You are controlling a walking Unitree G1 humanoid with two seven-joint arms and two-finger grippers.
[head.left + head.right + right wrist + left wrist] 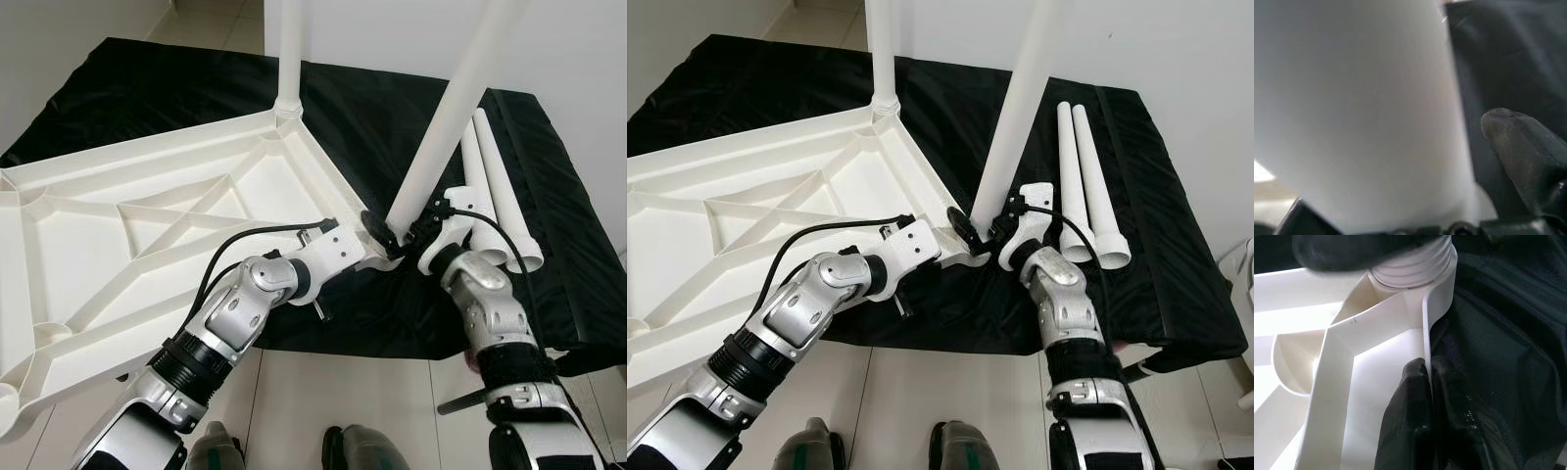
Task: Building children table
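- Left eye view: the white tabletop [147, 235] lies upside down, ribs up, partly on a black cloth [392, 117] and partly hanging over the tiled floor [343, 392]. One leg [290, 49] already stands in the far corner socket, so that step looks done. A second leg [460, 98] leans at the near corner, its foot between the right gripper's open fingers. The left gripper [377, 245] is at that same corner.
- Right eye view: two spare legs [1080, 176] lie side by side on the cloth, just beside the right arm and untouched. By my reckoning, one leg is fitted, one is being seated, and two are left.
- Left wrist view: the jaws are pinched shut on the thin rim [1426, 338] of the tabletop, one finger on each side, just below the corner socket [1410, 269]. A threaded end sits in that socket, so the second leg seems entered but not yet upright.
- Right wrist view: the second leg's white tube sits between the jaws, one black fingertip [1518, 142] beside it; they appear open around it.
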